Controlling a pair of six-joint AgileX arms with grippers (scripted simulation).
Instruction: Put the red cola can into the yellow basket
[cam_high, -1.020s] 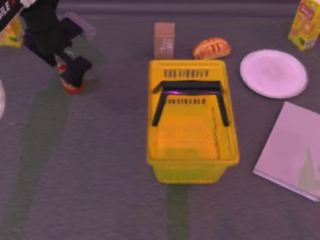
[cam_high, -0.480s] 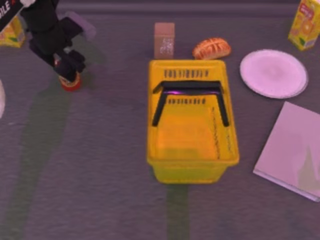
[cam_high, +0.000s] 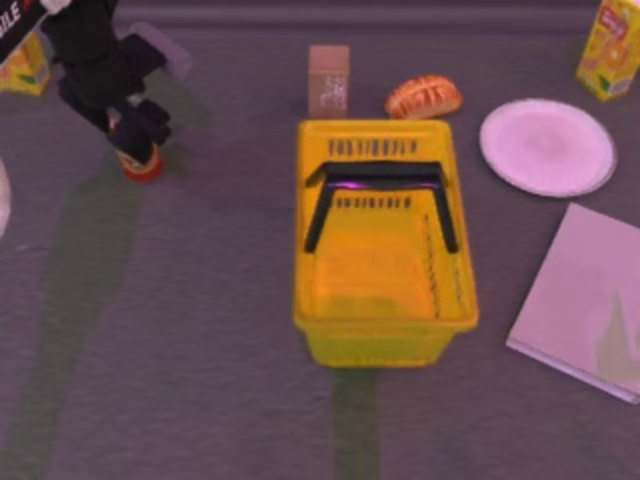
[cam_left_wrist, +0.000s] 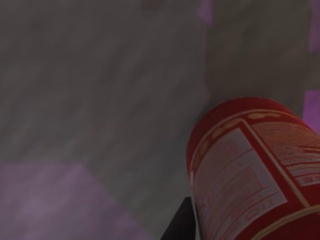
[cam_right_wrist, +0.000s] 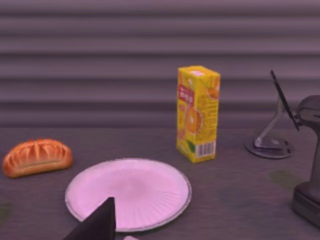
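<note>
The red cola can (cam_high: 141, 166) stands on the table at the far left, and its labelled side fills the lower right corner of the left wrist view (cam_left_wrist: 250, 170). My left gripper (cam_high: 135, 135) sits down over it, shut on the can, with one dark finger (cam_left_wrist: 181, 222) pressed against its side. The yellow basket (cam_high: 300, 250), its black handle folded over the top, is in the middle of the table, well to the right of the can. My right arm is out of the top view; its wrist view shows one dark finger (cam_right_wrist: 100, 222) set far to the side, the gripper open and holding nothing.
Behind the basket are a brown carton (cam_high: 328, 80) and a bread loaf (cam_high: 423, 97). A white plate (cam_high: 546, 146), a juice carton (cam_high: 610, 48) and a pale flat sheet (cam_high: 590, 300) lie at the right. Another juice carton (cam_high: 22, 65) is behind my left arm.
My left gripper drew back a little towards the far left and settled over the can; in the last half second almost nothing has moved.
</note>
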